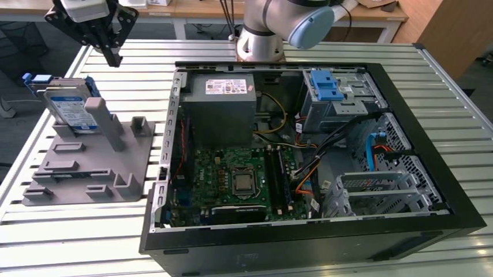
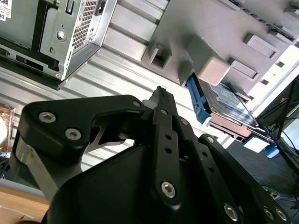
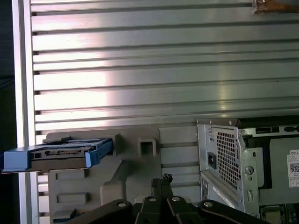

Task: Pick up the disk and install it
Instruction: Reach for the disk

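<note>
Leaning in grey fixture (image 1: 85, 173): silver disk (image 1: 71, 109), white-blue label, blue side rails. Tool (image 1: 113, 60) closed, empty, apart from it; open worktop (image 1: 92, 231) around.

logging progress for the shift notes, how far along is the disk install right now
Done: nothing yet. The disk stands in its grey holder on the table, outside the open computer case. In hand: the gripper hangs over the table near the disk, apart from it, fingers together and holding nothing. Left: both the pick-up and the install.
</note>
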Tool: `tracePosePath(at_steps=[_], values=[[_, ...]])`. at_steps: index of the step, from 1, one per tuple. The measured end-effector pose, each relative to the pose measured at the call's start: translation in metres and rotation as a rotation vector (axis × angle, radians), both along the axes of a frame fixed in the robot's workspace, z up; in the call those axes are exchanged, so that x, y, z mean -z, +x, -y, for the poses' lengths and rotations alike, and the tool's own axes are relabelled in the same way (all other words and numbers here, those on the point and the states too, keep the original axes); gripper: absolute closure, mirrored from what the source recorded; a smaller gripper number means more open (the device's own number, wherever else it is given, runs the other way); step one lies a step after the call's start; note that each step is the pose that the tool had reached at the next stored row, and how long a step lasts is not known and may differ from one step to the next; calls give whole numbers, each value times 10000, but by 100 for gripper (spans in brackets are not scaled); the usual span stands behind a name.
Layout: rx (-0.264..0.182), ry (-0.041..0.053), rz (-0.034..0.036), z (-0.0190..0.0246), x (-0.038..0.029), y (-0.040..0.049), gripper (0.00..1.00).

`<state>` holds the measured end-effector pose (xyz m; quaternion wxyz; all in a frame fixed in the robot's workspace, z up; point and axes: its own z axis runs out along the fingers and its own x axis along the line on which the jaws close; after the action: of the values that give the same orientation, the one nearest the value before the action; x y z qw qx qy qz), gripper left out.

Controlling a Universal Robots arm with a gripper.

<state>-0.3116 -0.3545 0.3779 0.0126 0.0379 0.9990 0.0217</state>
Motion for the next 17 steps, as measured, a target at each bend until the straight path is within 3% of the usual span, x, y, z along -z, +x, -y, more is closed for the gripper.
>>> tracePosePath(at_steps=[17], values=[[0, 0, -1, 0, 0, -30, 89]])
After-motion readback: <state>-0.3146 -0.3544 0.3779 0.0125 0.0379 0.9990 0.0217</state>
